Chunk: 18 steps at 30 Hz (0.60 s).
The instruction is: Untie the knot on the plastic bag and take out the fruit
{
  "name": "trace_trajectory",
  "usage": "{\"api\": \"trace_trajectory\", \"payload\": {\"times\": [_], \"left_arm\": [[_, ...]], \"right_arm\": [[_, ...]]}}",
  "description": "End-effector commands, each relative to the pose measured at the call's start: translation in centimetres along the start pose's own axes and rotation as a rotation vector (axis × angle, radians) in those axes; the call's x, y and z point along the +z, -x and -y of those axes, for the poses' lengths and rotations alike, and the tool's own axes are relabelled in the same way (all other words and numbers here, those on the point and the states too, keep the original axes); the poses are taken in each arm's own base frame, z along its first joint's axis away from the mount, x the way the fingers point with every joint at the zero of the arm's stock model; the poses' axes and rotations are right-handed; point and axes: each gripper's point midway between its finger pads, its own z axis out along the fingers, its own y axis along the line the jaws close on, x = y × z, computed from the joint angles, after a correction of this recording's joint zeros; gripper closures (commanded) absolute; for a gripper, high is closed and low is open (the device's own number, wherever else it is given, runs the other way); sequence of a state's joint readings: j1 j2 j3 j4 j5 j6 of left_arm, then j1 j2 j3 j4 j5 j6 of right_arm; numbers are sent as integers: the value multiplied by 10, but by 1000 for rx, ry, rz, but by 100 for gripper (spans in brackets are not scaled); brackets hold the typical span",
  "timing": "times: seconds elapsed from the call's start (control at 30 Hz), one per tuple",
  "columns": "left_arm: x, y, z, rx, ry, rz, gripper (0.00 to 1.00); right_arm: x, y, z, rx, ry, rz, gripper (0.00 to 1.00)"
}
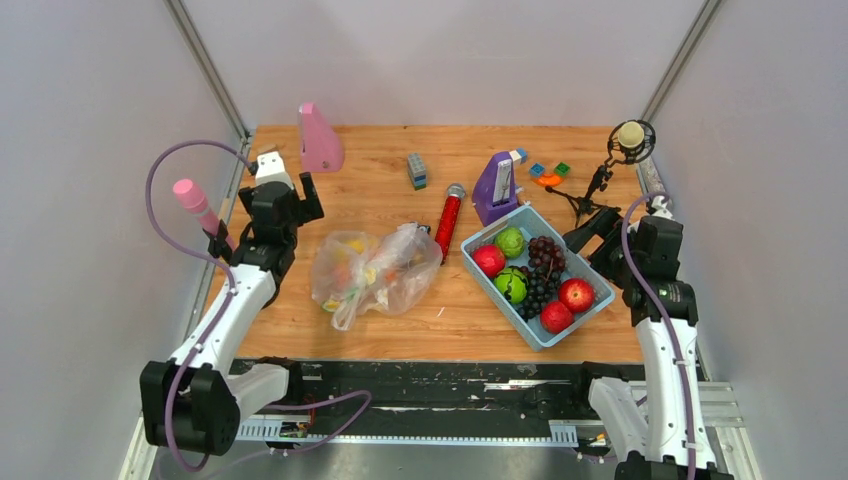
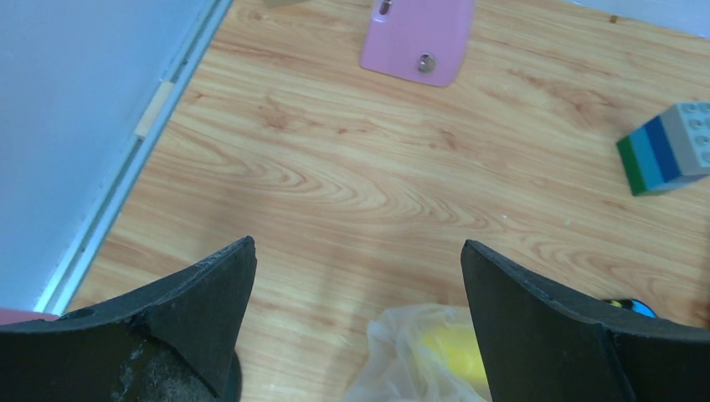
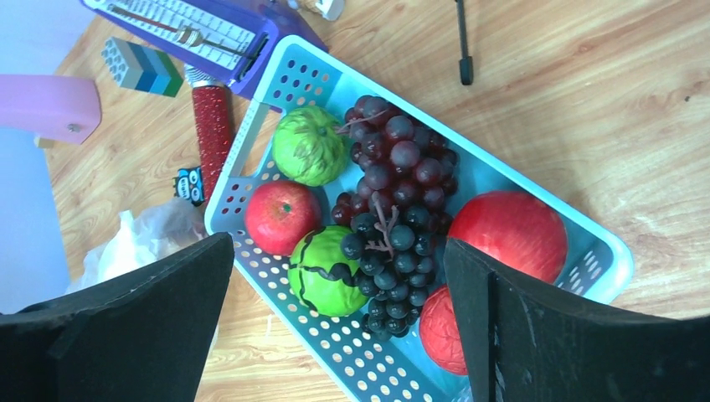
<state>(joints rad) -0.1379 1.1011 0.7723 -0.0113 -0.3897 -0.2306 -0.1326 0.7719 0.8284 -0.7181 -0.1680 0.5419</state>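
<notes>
Centrally, plastic bag (image 1: 375,270) holding fruit (image 1: 352,272) lies beside the blue tray (image 3: 335,347).

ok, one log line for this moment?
left gripper: open, empty, over table by plastic bag | right gripper: open, empty, over blue tray | fruit: inside bag

Pale wood-grain counter (image 1: 400,325) bearing a crinkly see-through plastic bag (image 1: 375,265) left of middle and a light-blue perforated plastic tray (image 1: 499,303), set aslant, right of middle. Between them a red glittery cylinder with a silver cap (image 1: 448,222); just behind the tray a purple wedge-shaped metronome (image 1: 497,187). Farther back a grey, blue and green stacked brick (image 1: 417,171), a pink plastic slab (image 1: 320,140), small blue, green and orange bricks (image 1: 548,172), a black tripod stand (image 1: 588,197).
</notes>
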Motion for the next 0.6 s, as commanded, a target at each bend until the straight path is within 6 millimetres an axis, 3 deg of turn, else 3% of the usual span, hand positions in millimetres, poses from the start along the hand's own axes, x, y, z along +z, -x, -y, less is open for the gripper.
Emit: {"api": "trace_trajectory", "payload": {"times": [0.0,0.27,0.37,0.57], "left_arm": [[-30,3,16,-88,-91,-131,0],[-65,9,52,-146,-302,-274,0],[-85,2,72,-175,-436,-334,0],[-112,-23,92,-145,-491,-409,0]], "right_arm": [[-14,10,-22,-52,93,8,0],[-12,-2,-24,-38,115,-46,0],[-7,-10,-23,-26,115,-99,0],[-7,-19,-24,14,120,-136,3]]}}
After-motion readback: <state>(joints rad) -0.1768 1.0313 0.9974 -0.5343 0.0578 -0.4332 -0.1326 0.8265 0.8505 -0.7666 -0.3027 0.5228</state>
